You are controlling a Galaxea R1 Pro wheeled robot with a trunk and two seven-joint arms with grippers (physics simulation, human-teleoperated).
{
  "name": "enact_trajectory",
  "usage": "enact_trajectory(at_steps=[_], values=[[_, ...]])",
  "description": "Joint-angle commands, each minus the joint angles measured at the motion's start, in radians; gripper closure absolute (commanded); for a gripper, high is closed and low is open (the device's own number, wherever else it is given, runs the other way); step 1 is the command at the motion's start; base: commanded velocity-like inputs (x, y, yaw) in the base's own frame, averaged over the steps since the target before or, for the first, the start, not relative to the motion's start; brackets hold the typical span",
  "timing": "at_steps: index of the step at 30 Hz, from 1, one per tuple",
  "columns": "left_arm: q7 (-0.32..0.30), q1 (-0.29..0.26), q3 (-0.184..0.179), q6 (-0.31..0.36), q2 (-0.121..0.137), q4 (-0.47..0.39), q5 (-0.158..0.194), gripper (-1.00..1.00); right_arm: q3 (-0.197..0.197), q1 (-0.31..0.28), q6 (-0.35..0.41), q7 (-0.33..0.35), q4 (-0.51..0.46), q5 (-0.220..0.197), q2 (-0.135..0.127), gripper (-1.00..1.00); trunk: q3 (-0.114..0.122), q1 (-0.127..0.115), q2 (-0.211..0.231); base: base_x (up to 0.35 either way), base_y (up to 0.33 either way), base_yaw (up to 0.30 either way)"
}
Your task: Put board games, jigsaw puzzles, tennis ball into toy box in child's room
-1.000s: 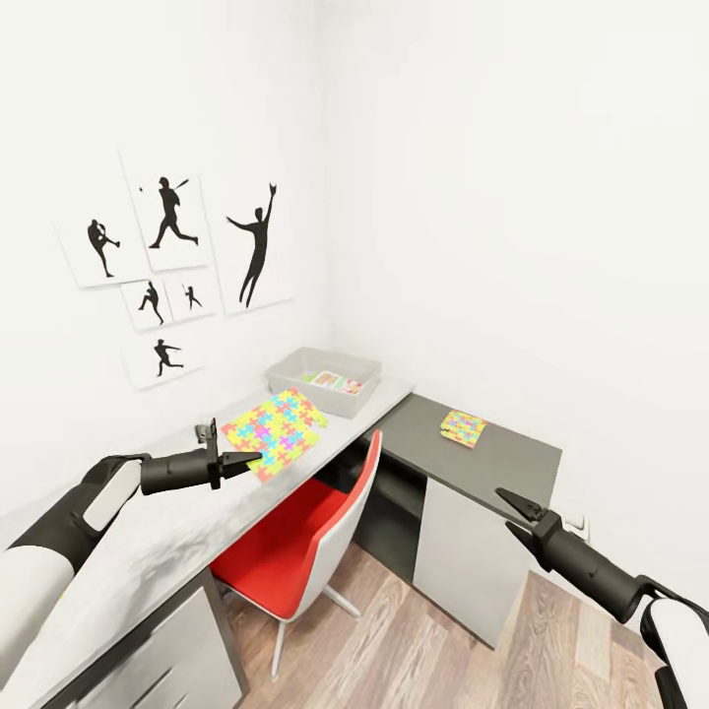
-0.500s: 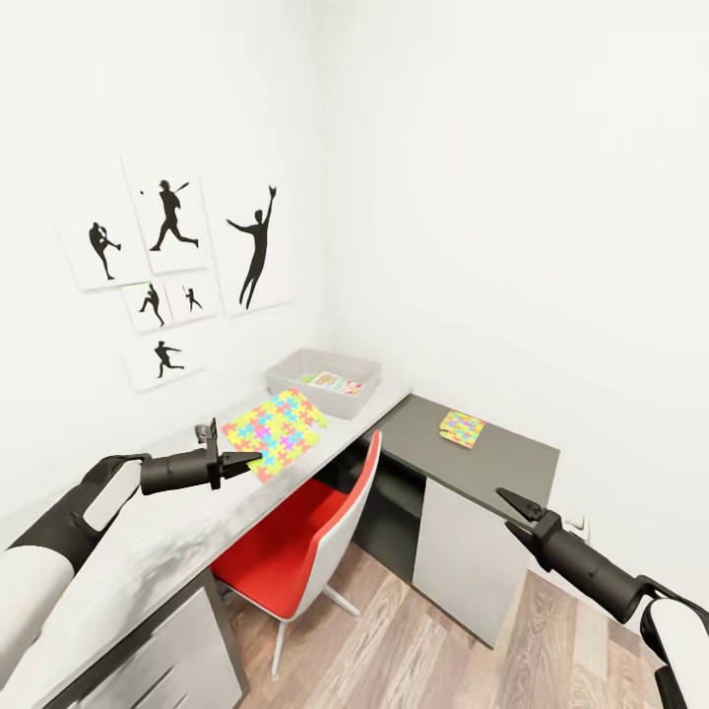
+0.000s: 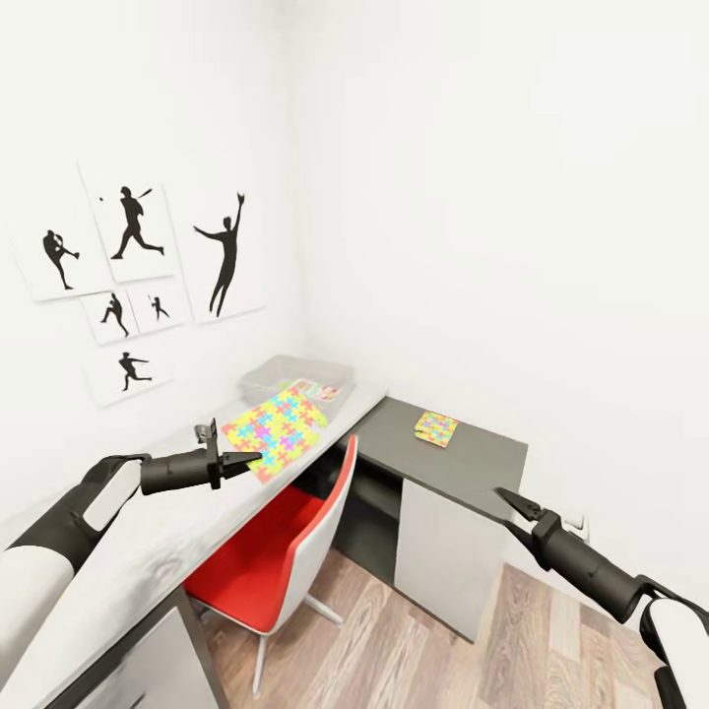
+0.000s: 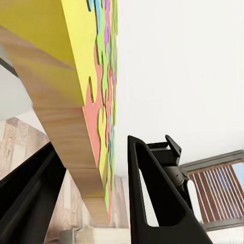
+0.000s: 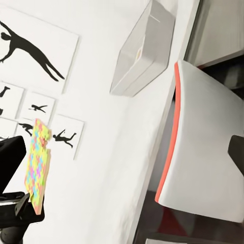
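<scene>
— While the head view looks over the table, what is the left gripper doing?
— It is clamped on a jigsaw puzzle, carried above the desk short of the toy box; the other puzzle lies on the dark cabinet. The right gripper hangs bare, jaws wide open.
— And the left wrist view?
— The puzzle's edge sits between the fingers.
— Right wrist view?
— The bin lies beyond the red chair. I judge this the carry step; next comes closing on the bin and releasing over it.
</scene>
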Motion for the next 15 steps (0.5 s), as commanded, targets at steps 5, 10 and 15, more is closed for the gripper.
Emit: enact_trajectory(at_steps=[5, 10, 15], values=[[-0.004, -0.001, -0.003, 0.003, 0.001, 0.0, 0.001, 1.0, -0.001, -0.001, 0.005, 0.011, 0.0, 0.008, 0.0, -1.0, 0.005, 0.001, -0.002, 0.0, 0.0, -0.166], [-0.005, -0.001, -0.004, 0.003, 0.0, -0.001, 0.001, 1.0, -0.003, -0.001, 0.005, 0.011, 0.0, 0.008, 0.0, -1.0, 0.012, 0.001, -0.002, 0.0, 0.0, -0.131], [-0.005, -0.001, -0.003, 0.003, 0.001, -0.002, 0.001, 1.0, -0.003, -0.001, 0.005, 0.011, 0.0, 0.008, 0.0, -1.0, 0.02, 0.001, -0.002, 0.0, 0.0, -0.114]])
